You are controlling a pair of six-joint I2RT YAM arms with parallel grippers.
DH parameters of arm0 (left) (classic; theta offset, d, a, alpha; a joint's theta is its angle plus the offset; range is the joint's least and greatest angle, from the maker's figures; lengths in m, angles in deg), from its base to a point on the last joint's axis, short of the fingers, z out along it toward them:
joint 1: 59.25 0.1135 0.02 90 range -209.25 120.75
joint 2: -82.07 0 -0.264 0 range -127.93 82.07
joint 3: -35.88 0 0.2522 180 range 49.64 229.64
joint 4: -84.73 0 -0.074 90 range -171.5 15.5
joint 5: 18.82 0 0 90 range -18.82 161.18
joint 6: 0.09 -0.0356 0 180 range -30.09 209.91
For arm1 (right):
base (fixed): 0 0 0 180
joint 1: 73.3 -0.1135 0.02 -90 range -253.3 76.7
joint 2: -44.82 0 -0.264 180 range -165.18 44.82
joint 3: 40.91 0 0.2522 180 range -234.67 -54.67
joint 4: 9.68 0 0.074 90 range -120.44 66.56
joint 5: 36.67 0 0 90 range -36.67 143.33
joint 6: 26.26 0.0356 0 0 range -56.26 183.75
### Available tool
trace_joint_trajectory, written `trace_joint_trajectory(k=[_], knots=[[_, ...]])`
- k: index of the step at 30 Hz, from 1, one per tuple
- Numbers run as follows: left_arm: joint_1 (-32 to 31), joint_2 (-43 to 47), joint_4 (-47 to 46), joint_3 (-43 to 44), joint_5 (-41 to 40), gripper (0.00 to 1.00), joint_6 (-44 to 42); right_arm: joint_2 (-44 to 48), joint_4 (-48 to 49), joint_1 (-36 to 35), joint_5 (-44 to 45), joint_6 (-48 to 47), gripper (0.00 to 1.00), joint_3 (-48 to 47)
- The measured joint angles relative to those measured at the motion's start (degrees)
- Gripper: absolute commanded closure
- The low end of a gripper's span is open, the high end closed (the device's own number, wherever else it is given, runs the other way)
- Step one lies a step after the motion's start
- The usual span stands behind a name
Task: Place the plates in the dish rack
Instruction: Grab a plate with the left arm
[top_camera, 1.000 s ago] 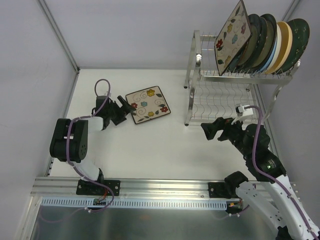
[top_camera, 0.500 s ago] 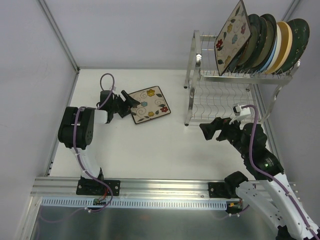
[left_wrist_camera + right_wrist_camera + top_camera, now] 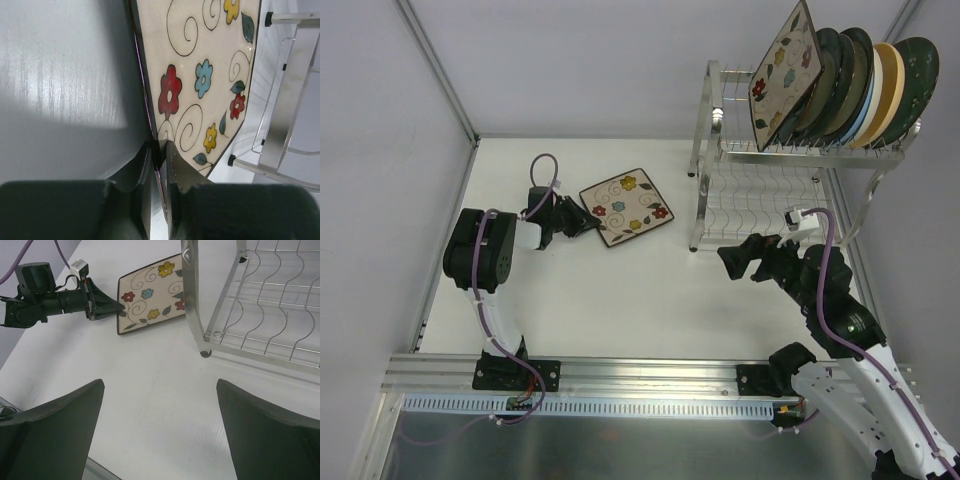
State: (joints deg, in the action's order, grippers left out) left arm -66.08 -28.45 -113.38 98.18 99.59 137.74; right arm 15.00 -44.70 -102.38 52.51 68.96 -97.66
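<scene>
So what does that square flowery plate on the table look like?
The square plate is cream with a dark rim, black swirls, and red, blue and yellow flowers with green leaves. It looks glossy, like glazed ceramic. It lies face up on the white table, beside the dish rack, and the left hand pinches its edge.

The square plate (image 3: 626,205) on the white table (image 3: 620,290) is cream with a dark brown rim, thin black swirls, and little flowers in red, light blue and yellow, plus dark teal leaves. The second square plate (image 3: 782,70), up in the dish rack (image 3: 760,205), has the same print. The round plates (image 3: 845,80) behind it run dark green, then pale blue, then a tan plate (image 3: 888,85), then a speckled dark green plate (image 3: 920,65). The rack is shiny silver wire.
</scene>
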Motion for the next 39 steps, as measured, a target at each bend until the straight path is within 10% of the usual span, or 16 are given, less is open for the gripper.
trace_joint_trajectory(k=[39], knots=[[0.00, 58.10, 24.00, -28.85, -3.52, 1.00, 12.24, -21.24, 29.64, -10.51, -4.04, 32.39, 0.03, 19.21]])
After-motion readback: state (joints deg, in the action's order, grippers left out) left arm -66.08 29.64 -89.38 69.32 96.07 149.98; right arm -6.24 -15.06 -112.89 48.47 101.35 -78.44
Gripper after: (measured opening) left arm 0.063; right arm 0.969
